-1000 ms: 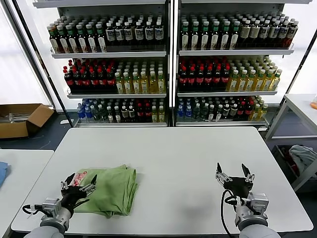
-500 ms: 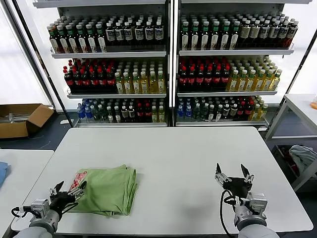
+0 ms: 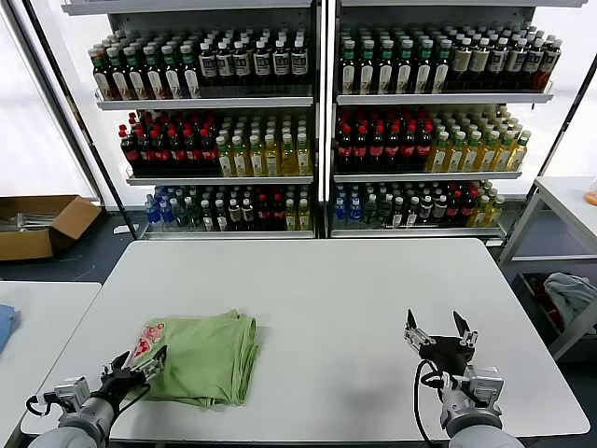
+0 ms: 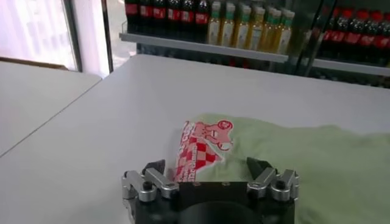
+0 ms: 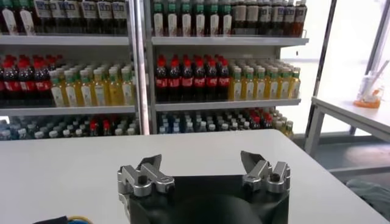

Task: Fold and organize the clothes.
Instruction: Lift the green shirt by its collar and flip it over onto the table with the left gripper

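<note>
Resting folded on the surface [image 3: 373, 289] near its left front edge, the T-shirt [image 3: 210, 355] appears finished, with the empty left tool [image 3: 133, 371] spread wide just beside it and the right tool [image 3: 440, 333] open, idle; tidying the stack likely follows.

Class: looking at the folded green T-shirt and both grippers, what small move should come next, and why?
Probably bring the left gripper forward to the folded green T-shirt: it is open at the shirt's near-left corner beside the exposed red print, holding nothing. The right gripper waits open, far off.
</note>
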{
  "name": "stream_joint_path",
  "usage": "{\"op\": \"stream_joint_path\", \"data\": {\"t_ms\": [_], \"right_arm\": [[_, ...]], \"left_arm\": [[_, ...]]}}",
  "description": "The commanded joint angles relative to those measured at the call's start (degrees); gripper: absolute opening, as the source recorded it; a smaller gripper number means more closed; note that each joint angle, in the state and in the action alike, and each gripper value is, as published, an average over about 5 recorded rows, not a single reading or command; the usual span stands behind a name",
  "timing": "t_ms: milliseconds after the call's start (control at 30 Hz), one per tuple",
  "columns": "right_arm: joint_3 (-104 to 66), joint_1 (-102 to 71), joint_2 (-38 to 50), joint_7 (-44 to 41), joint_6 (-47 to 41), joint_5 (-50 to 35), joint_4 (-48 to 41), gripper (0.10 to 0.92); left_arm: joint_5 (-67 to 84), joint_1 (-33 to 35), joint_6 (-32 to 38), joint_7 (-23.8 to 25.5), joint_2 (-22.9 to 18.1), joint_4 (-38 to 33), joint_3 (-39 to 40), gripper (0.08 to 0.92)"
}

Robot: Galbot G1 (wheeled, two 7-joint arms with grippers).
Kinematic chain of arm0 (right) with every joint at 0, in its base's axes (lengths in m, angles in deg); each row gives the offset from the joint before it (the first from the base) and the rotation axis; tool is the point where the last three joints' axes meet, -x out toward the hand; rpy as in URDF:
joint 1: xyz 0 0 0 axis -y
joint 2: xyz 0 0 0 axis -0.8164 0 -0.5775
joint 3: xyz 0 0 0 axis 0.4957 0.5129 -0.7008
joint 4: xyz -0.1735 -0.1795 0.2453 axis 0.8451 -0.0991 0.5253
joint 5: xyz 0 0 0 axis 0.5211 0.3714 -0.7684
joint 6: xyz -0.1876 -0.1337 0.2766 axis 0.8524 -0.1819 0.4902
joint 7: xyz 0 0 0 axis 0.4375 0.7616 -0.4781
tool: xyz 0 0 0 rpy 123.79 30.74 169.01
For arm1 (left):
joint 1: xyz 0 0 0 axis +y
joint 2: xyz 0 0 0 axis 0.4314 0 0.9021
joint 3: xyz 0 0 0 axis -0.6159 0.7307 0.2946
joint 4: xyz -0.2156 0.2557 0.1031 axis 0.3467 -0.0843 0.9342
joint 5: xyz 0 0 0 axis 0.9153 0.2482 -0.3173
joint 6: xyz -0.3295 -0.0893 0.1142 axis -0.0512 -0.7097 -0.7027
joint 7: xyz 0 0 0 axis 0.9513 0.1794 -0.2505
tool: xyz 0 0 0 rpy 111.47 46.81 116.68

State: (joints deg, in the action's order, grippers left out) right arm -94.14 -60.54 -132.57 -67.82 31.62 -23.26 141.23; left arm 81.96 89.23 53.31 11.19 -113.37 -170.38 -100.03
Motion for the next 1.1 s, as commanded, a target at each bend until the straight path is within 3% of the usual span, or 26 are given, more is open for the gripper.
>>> {"op": "stream_joint_path", "data": {"t_ms": [33, 500, 767, 867, 1100], "right_arm": [[-0.12, 0.01, -0.02, 0.03, 0.05, 0.01, 0.14, 0.823], [-0.46, -0.15, 0.10, 0.13, 0.15, -0.03, 0.68, 0.823], [-0.97, 0.46, 0.55, 0.29, 0.11, -0.34, 0.53, 0.823], [-1.02, 0.81, 0.68, 0.36, 0.06, -0.50, 0.43, 0.823], [-0.82, 1.67, 1.12, 0.46, -0.04, -1.09, -0.10, 0.823]], "left_arm": [[3.65, -0.17, -0.79, 0.40, 0.22, 1.92, -0.31, 0.757], [4.82, -0.20, 0.03, 0.52, -0.05, 2.24, -0.82, 0.390], [13.07, -0.01, -1.40, 0.72, 2.34, -0.06, -7.97, 0.157], [15.71, 0.24, -2.06, 0.73, 4.51, -0.76, -12.08, 0.112], [18.48, 0.41, -2.17, 0.15, 13.13, 0.42, -23.21, 0.109]]}}
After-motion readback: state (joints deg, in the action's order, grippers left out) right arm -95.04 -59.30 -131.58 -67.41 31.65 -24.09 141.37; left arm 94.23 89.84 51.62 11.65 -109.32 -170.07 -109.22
